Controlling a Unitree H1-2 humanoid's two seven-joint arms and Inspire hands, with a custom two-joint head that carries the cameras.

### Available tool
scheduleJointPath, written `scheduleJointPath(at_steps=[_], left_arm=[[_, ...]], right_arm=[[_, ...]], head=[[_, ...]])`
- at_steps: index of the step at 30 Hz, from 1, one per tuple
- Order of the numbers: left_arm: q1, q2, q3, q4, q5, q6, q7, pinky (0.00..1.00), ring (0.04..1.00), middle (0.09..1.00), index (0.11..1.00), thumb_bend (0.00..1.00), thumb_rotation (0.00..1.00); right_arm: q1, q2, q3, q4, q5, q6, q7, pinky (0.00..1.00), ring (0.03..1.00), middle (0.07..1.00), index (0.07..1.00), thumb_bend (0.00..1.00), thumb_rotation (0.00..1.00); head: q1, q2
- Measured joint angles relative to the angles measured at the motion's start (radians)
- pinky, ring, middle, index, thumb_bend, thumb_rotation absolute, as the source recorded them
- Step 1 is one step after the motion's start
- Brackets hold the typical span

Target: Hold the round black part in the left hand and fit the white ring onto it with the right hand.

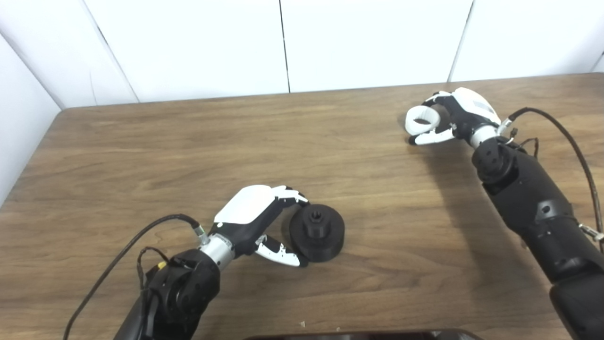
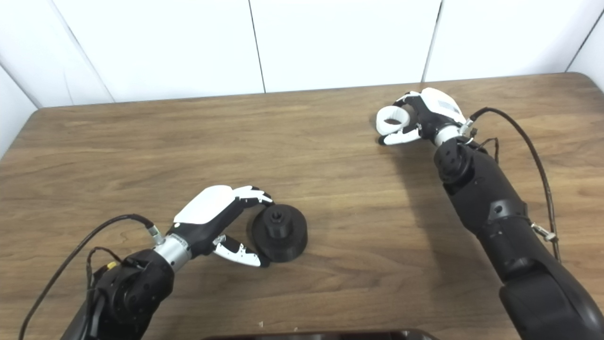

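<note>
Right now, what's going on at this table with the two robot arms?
The left hand is closed around the edge of the round black part, which sits on the wooden table near the front. Far off toward the back right, the right hand grips the white ring, low over the table. The two pieces are well apart, so the ring has not yet been fitted on the black part.

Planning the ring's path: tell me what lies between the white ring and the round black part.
Only bare wooden table lies between the white ring and the round black part; both eye views show that stretch without objects.
</note>
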Motion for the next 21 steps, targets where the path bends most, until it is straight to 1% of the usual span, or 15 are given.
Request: scheduleJointPath(at_steps=[7, 14, 21], left_arm=[[0.000, 0.000, 0.000, 0.000, 0.000, 0.000, -0.001, 0.87, 0.933, 0.873, 0.733, 0.79, 0.26], [0.000, -0.001, 0.000, 0.000, 0.000, 0.000, -0.001, 0.87, 0.936, 0.874, 0.734, 0.79, 0.26], [0.000, -0.001, 0.000, 0.000, 0.000, 0.000, -0.001, 0.86, 0.936, 0.874, 0.734, 0.79, 0.26]], right_arm=[[0.000, 0.000, 0.000, 0.000, 0.002, 0.000, -0.006, 0.83, 0.959, 0.912, 0.696, 0.73, 0.28], [0.000, 0.000, -0.001, -0.001, 0.002, 0.000, -0.007, 0.84, 0.959, 0.908, 0.686, 0.71, 0.27], [0.000, 0.000, -0.001, -0.002, 0.001, 0.000, -0.008, 0.83, 0.950, 0.899, 0.677, 0.71, 0.26]], head=[[-0.003, 0.002], [-0.003, 0.002], [-0.003, 0.002]])
